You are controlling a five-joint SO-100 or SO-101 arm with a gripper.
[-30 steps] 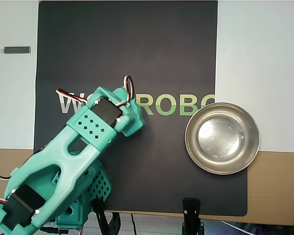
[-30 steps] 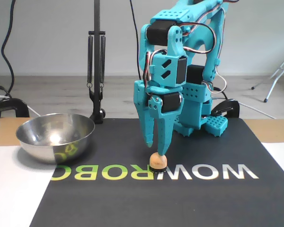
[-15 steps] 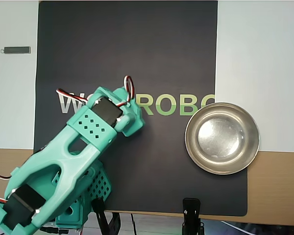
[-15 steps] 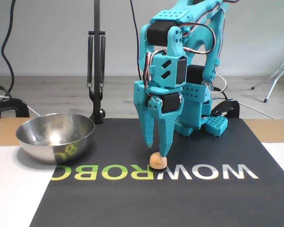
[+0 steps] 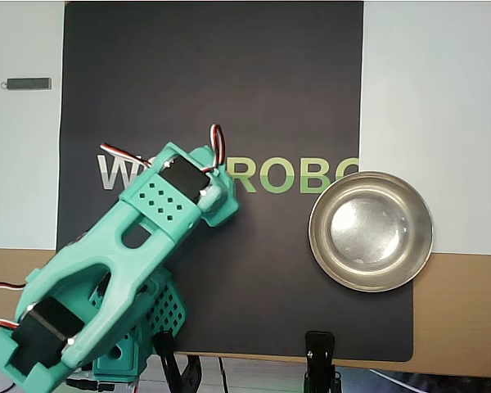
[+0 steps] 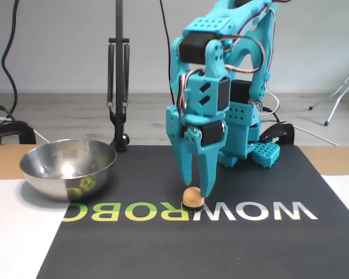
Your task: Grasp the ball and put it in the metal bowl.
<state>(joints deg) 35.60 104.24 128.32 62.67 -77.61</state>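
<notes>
One relation matters most for us here: the ball (image 6: 192, 197) sits directly under the jaws, low in the middle of the fixed view, resting on the dark mat (image 6: 232, 244) right at the printed lettering (image 6: 186, 211). We see the gripper (image 6: 196, 187) pointing almost straight down, its two teal fingers straddling the top of the ball, one on each side. A ball has no long axis, so any angle of closure would serve; only centring counts, and it looks about centred to us.

The jaws stand slightly apart, roughly as wide as the ball. The tips look to be at or touching its upper flanks, but we cannot tell whether they already press on it. The ball still rests on the mat, so we judge the grasp to be at the lining-up stage, before the jaws close, not yet lifted.

In the overhead view the arm (image 5: 114, 270) covers the ball completely, and its head sits over the lettering at centre-left.

The metal bowl (image 6: 68, 168) stands at left-centre of the fixed view, well apart from the ball, partly on the mat and partly on the pale bench (image 6: 17, 232). Overhead it lies at centre-right (image 5: 371, 231), empty. We judge that the carry will run sideways across the mat towards it.
</notes>
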